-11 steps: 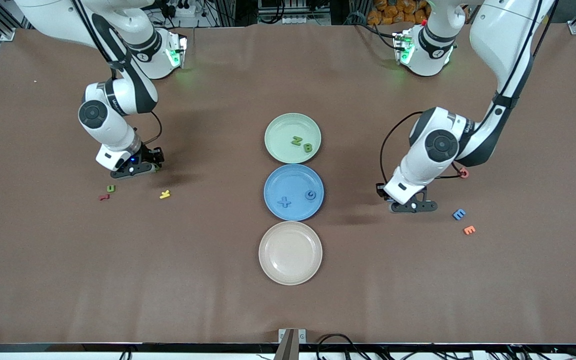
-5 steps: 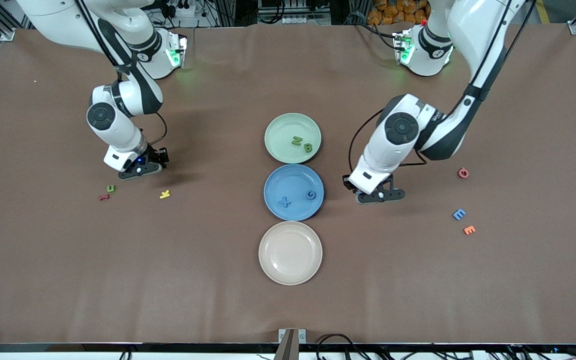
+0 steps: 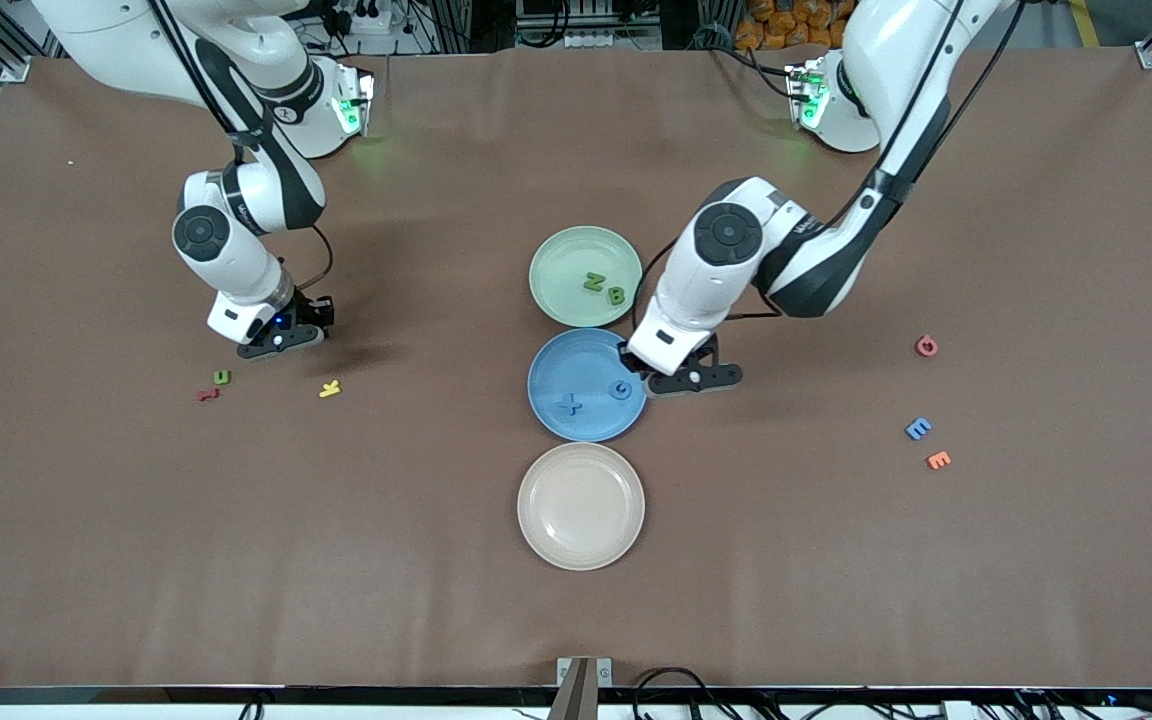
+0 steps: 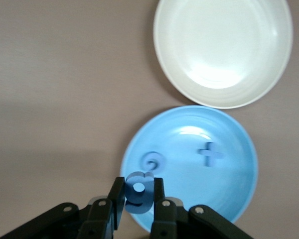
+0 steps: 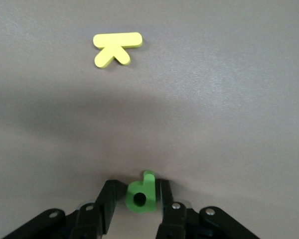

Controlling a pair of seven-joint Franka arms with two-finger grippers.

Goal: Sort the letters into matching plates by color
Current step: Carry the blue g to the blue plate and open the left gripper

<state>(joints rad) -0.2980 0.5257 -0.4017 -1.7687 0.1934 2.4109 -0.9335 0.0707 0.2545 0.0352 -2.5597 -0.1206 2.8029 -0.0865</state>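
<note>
Brown matte cloth covers my table, with three shallow round plates lined up in the middle: green plate [image 3: 585, 276], blue plate [image 3: 587, 385], and a cream plate [image 3: 581, 506] nearest the front camera.

My left gripper [image 4: 138, 206] hangs over the blue plate's edge on the left arm's side, its fingers clamped on a chunky blue g [image 4: 139, 191]. An X [image 3: 568, 404] and a G [image 3: 621, 390] already lie in that plate; a Z [image 3: 593, 282] and a B [image 3: 616, 295] sit in the green one. My right gripper [image 5: 141, 201] is low over bare cloth toward the right arm's end, pinching a green P [image 5: 141, 192].

A blue E [image 3: 918, 429] lies on the cloth beside an orange E [image 3: 938, 460]; a green U [image 3: 222, 377] lies by a red piece [image 3: 208, 395] and a yellow K [image 3: 330, 389].

My worry: the g is so close to the rim that releasing here could bounce it off the smooth lip onto the cloth. The pieces look light and foamy, so one might also cling to a finger pad. The P has a long carry to the green plate; a thin pinch could slip.
</note>
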